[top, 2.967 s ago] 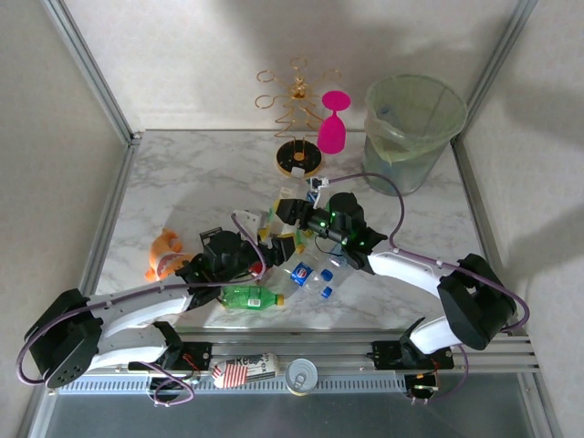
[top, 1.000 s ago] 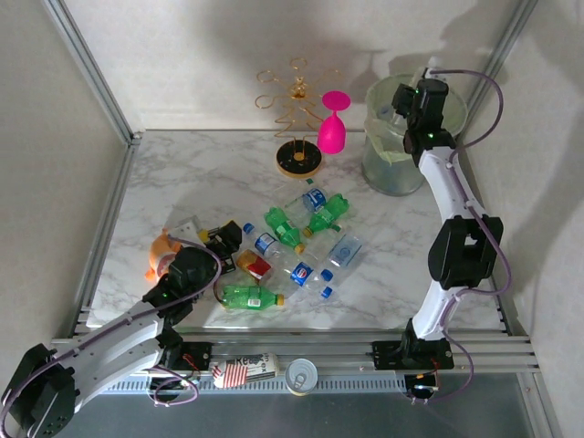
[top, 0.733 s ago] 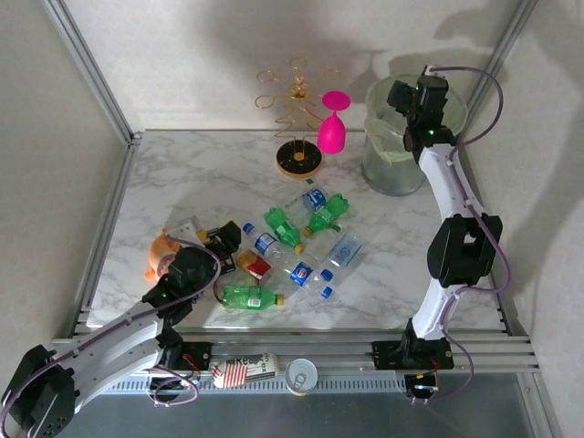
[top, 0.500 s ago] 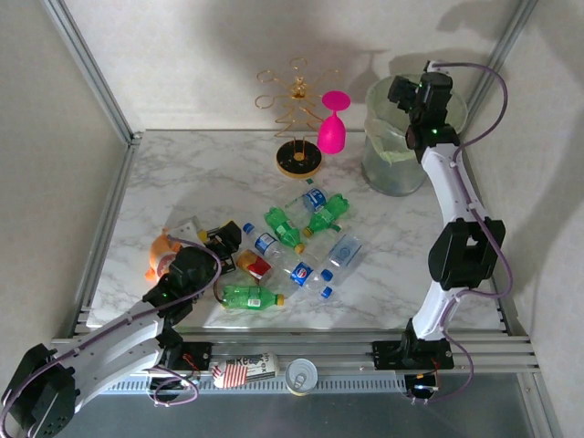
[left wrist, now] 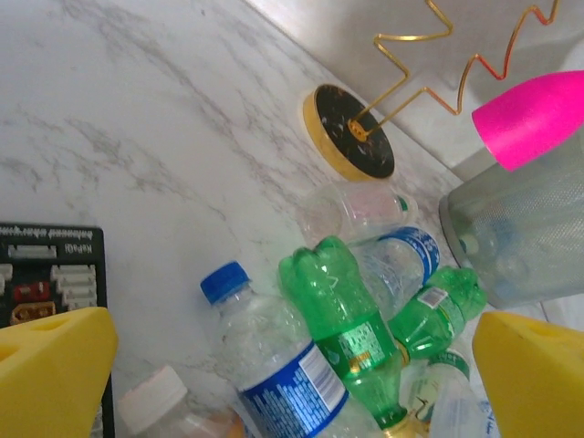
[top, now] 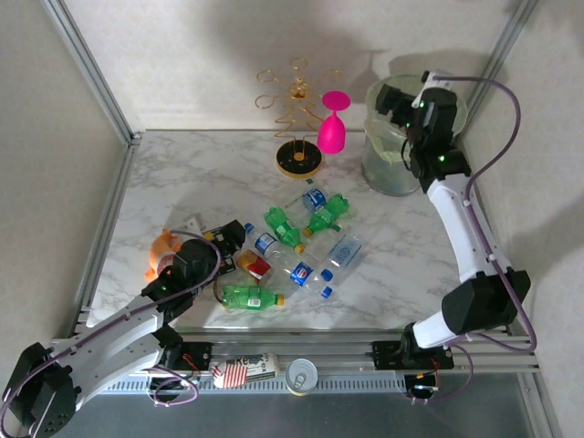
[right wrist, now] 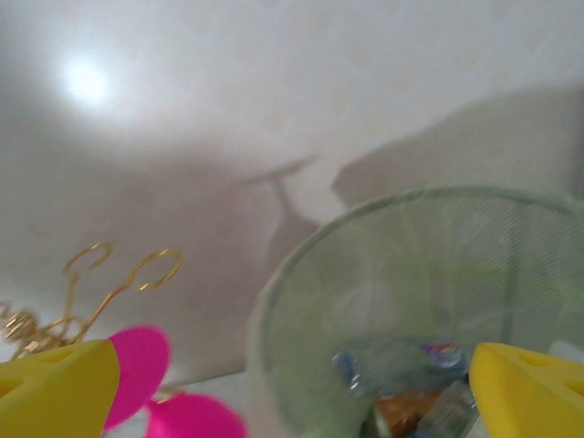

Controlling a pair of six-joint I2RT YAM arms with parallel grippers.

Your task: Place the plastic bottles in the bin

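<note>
My right pincer (right wrist: 292, 356) hung above the bin (top: 388, 172), its 2 yellow pads (right wrist: 55, 388) spread wide apart with nothing between them. Between them I looked down into the pale green liner, where a few bottles in the bin (right wrist: 401, 370) lay at the bottom, 1 with a blue label. The view was too blurred for me to count them. The bin stood at the far right corner of the marble counter (top: 182, 173). The pink wine glass (top: 330, 123) was just to its left, upside down beside the gold wire rack (top: 294, 91).

My left pincer (left wrist: 292, 319) was low over the near left part of the counter, its pads likewise wide apart and holding nothing. It pointed at the heap of plastic bottles (top: 292, 246) lying on their sides in the middle of the counter, well apart from the bin.

Just ahead of that pincer lay a clear blue-capped bottle (left wrist: 274, 365), touching a green bottle (left wrist: 347, 338). Beyond them were a 2nd green bottle (left wrist: 438, 306) and a clear blue-labelled bottle (left wrist: 401, 255).

From above, a red-labelled bottle (top: 256, 265) lay just beside my left pincer, and a 3rd green bottle (top: 248, 296) lay nearest my bases. An orange object (top: 164, 246) sat on the counter to the left of that pincer. A metal can (top: 301, 374) stood on the rail between my 2 bases.
</note>
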